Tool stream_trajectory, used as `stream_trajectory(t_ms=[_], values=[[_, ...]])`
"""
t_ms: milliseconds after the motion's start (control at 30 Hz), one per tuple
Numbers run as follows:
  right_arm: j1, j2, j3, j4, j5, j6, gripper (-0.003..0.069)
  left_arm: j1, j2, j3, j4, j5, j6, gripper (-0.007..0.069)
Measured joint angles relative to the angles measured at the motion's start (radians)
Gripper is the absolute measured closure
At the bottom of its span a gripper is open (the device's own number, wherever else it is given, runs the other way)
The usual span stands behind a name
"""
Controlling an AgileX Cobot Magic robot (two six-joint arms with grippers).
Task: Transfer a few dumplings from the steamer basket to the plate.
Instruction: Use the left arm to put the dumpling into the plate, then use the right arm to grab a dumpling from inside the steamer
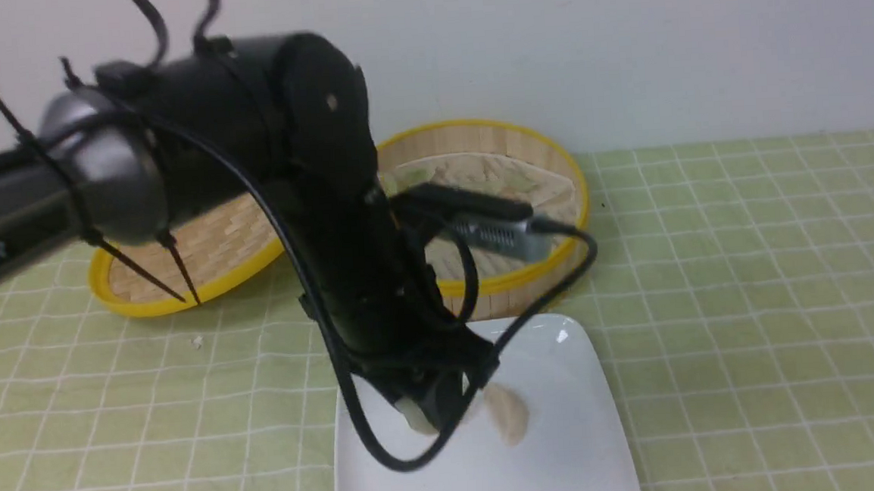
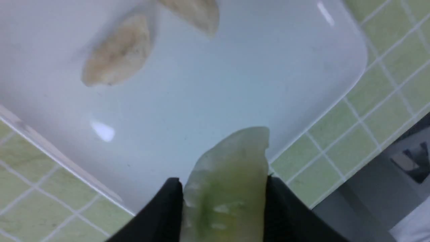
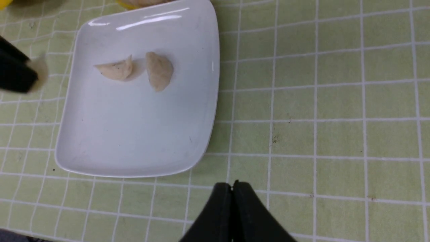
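My left gripper (image 2: 223, 183) is shut on a pale green dumpling (image 2: 228, 168), its black fingers (image 2: 161, 211) pressing both sides. It hangs low over the far-left part of the white square plate (image 1: 571, 450), close to the plate's edge (image 2: 67, 161). Two beige dumplings (image 3: 116, 69) (image 3: 159, 69) lie on the plate. Behind the plate stands the steamer basket (image 1: 561, 169), partly hidden by my left arm. The right gripper (image 3: 232, 184) is shut and empty above the tablecloth, beside the plate's (image 3: 134, 134) near right corner.
The shallow woven lid (image 1: 202, 252) with a yellow rim lies left of the basket. A green checked cloth (image 1: 751, 294) covers the table. A small crumb (image 1: 198, 340) lies on the cloth. The table's edge (image 2: 339, 188) runs close to the plate.
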State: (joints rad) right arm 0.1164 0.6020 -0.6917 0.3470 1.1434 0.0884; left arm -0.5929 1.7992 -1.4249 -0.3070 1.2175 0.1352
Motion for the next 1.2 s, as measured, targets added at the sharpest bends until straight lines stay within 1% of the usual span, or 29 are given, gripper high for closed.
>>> stream_trajectory(t_ms=[200, 367, 433, 533, 600, 667, 733, 800, 833, 867, 933, 1000, 1033, 1100, 1200], values=[[0.000, 0.000, 0.000, 0.003, -0.023, -0.003, 0.0673, -0.010, 0.121, 0.009, 0.027, -0.102, 0.006, 0.0354], [0.000, 0.000, 0.000, 0.003, -0.027, -0.038, 0.0673, -0.010, 0.166, 0.009, 0.038, -0.128, 0.006, 0.0349], [0.000, 0.000, 0.000, 0.003, -0.038, -0.055, 0.0673, -0.011, 0.167, 0.007, 0.039, -0.128, 0.006, 0.0316], [0.000, 0.016, -0.012, 0.003, -0.051, -0.101, 0.0673, -0.011, 0.167, -0.018, 0.039, -0.113, 0.006, 0.0210], [0.000, 0.047, -0.037, 0.012, -0.053, -0.119, 0.0673, -0.011, 0.167, -0.049, 0.041, -0.088, 0.006, 0.0160], [0.000, 0.104, -0.084, 0.026, -0.052, -0.135, 0.0673, -0.011, 0.167, -0.081, 0.044, -0.053, 0.006, 0.0144], [0.000, 0.167, -0.134, 0.041, -0.045, -0.169, 0.0673, -0.011, 0.167, -0.113, 0.051, -0.024, 0.006, 0.0151], [0.000, 0.270, -0.208, 0.061, -0.023, -0.233, 0.0673, -0.011, 0.159, -0.147, 0.067, -0.016, 0.006, 0.0197], [0.000, 0.321, -0.247, 0.069, -0.013, -0.254, 0.0673, -0.011, 0.149, -0.156, 0.078, -0.017, 0.006, 0.0237], [0.000, 0.331, -0.263, 0.072, -0.011, -0.257, 0.0673, -0.011, 0.139, -0.158, 0.083, -0.017, 0.004, 0.0256], [0.000, 0.459, -0.353, 0.084, 0.006, -0.286, 0.0673, -0.011, 0.093, -0.161, 0.115, -0.013, -0.014, 0.0368], [0.000, 0.565, -0.446, 0.096, 0.027, -0.322, 0.0673, -0.011, 0.015, -0.159, 0.144, -0.010, -0.045, 0.0509], [0.000, 0.615, -0.481, 0.097, 0.037, -0.336, 0.0673, -0.011, -0.027, -0.153, 0.157, -0.010, -0.053, 0.0559], [0.000, 0.710, -0.565, 0.100, 0.059, -0.367, 0.0673, -0.011, -0.119, -0.126, 0.174, -0.006, -0.068, 0.0608], [0.002, 0.796, -0.652, 0.100, 0.068, -0.384, 0.0673, -0.011, -0.212, -0.085, 0.183, 0.007, -0.084, 0.0624]])
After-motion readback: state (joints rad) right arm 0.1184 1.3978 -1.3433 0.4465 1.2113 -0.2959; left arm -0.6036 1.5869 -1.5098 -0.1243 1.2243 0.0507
